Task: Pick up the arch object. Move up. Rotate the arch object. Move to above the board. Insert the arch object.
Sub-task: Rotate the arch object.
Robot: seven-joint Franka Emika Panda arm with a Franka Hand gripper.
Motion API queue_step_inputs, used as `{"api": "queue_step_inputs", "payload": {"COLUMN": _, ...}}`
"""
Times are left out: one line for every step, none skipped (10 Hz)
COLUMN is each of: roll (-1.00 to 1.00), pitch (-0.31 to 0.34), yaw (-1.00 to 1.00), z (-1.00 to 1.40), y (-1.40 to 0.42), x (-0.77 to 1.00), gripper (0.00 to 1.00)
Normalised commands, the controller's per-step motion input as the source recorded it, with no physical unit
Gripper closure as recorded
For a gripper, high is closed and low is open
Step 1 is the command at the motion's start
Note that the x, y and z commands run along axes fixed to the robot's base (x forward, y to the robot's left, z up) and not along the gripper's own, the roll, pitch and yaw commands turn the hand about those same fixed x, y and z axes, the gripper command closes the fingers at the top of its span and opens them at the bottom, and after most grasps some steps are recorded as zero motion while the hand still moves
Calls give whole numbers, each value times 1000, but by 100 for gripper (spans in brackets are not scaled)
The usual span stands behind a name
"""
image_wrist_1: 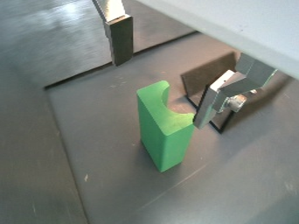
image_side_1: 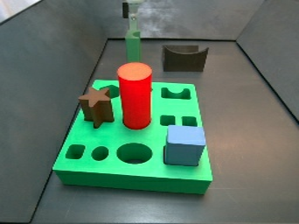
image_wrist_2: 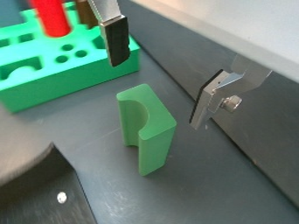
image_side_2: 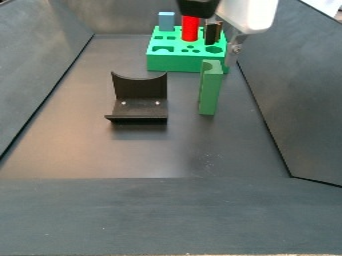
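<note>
The arch object (image_wrist_1: pixel 163 131) is a green block standing upright on the dark floor, its curved notch down one side. It shows in both wrist views (image_wrist_2: pixel 146 136) and both side views (image_side_1: pixel 133 44) (image_side_2: pixel 211 88). My gripper (image_wrist_1: pixel 165 92) is open just above it, one finger on each side of its top, touching nothing; it also shows in a wrist view (image_wrist_2: pixel 158 94) and in both side views (image_side_1: pixel 128 10) (image_side_2: pixel 229 45). The board (image_side_1: pixel 128 178) is a bright green slab with shaped holes, beyond the arch in a side view (image_side_2: pixel 167 62) and close beside it in a wrist view (image_wrist_2: pixel 65 86).
On the board stand a red cylinder (image_side_1: pixel 135 94), a blue cube (image_side_1: pixel 184 144) and a brown star piece (image_side_1: pixel 96 105). The dark fixture (image_side_2: pixel 138 98) with a curved cutout stands on the floor beside the arch (image_wrist_1: pixel 211 68). Sloped grey walls enclose the floor.
</note>
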Motion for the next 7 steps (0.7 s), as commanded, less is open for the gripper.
{"api": "queue_step_inputs", "payload": {"roll": 14, "pitch": 0, "yaw": -935, "z": -30, "y": 24, "x": 33, "gripper": 0}}
{"api": "queue_step_inputs", "payload": {"roll": 14, "pitch": 1, "yaw": -690, "z": -30, "y": 24, "x": 32, "gripper": 0}}
{"api": "queue_step_inputs", "payload": {"roll": 14, "pitch": 1, "yaw": -401, "z": -30, "y": 24, "x": 32, "gripper": 0}}
{"api": "queue_step_inputs", "payload": {"roll": 14, "pitch": 1, "yaw": -243, "z": -30, "y": 24, "x": 32, "gripper": 0}}
{"api": "queue_step_inputs", "payload": {"roll": 14, "pitch": 1, "yaw": -178, "z": -1000, "y": 0, "x": 0, "gripper": 0}}
{"api": "queue_step_inputs", "payload": {"roll": 15, "pitch": -14, "yaw": -89, "z": -1000, "y": 1, "x": 12, "gripper": 0}}
{"api": "queue_step_inputs", "payload": {"roll": 14, "pitch": -21, "yaw": -65, "z": -1000, "y": 1, "x": 14, "gripper": 0}}
